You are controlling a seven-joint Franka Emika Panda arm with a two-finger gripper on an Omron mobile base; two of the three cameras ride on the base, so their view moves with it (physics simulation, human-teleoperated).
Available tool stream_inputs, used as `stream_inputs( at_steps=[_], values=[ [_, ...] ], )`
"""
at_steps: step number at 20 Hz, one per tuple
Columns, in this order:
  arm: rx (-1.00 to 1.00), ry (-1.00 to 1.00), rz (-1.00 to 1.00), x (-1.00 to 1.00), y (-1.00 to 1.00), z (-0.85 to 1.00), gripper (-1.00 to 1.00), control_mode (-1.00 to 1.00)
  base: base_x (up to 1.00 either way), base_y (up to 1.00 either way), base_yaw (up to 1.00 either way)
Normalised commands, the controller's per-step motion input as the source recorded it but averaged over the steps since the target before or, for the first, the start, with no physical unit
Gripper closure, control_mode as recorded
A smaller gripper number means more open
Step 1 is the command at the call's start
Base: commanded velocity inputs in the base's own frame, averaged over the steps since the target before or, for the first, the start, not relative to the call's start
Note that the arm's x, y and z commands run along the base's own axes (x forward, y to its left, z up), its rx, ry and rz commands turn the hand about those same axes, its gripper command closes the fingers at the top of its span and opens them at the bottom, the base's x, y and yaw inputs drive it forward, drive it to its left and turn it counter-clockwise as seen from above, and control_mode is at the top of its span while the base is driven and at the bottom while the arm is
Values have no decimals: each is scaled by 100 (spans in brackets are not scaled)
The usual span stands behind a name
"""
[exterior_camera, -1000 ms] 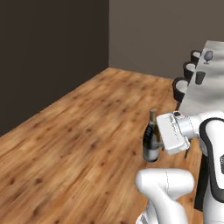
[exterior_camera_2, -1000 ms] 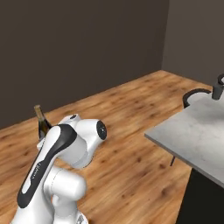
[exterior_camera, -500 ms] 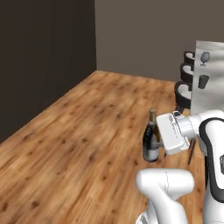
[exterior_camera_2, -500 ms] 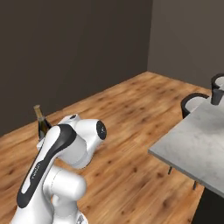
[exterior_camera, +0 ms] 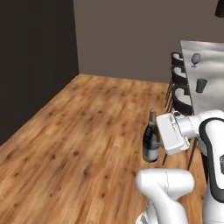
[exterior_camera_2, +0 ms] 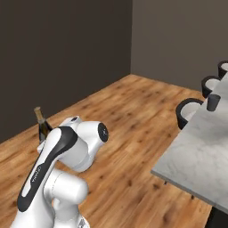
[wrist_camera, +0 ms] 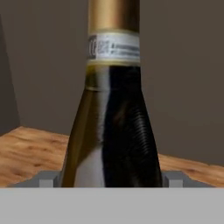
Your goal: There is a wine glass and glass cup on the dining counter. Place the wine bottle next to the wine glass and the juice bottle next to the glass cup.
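My end effector (exterior_camera: 158,141) is clenched around the wine bottle (exterior_camera: 151,139), holding it upright above the wooden floor (exterior_camera: 83,140). To the right, on the dining counter (exterior_camera: 214,74), the wine glass (exterior_camera: 195,59) and glass cup (exterior_camera: 201,85) stand apart, their contents indiscernible.

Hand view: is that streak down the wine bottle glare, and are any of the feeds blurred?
Hand view: the wine bottle carries a pale rippled reflection on its dark glass, edges slightly soft this close. Left base view: even flat light, wine glass and glass cup small but distinct. Right base view: sharp, no glare on the dining counter.
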Motion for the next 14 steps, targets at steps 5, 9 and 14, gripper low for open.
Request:
stream_inputs(
  at_steps=[5, 9, 14],
  values=[
    [0, 0, 0, 0, 0, 0, 100, 100, 69, 26, -29],
    [0, 0, 0, 0, 0, 0, 100, 100, 68, 26, -29],
    [0, 0, 0, 0, 0, 0, 100, 100, 68, 25, -33]
  ],
)
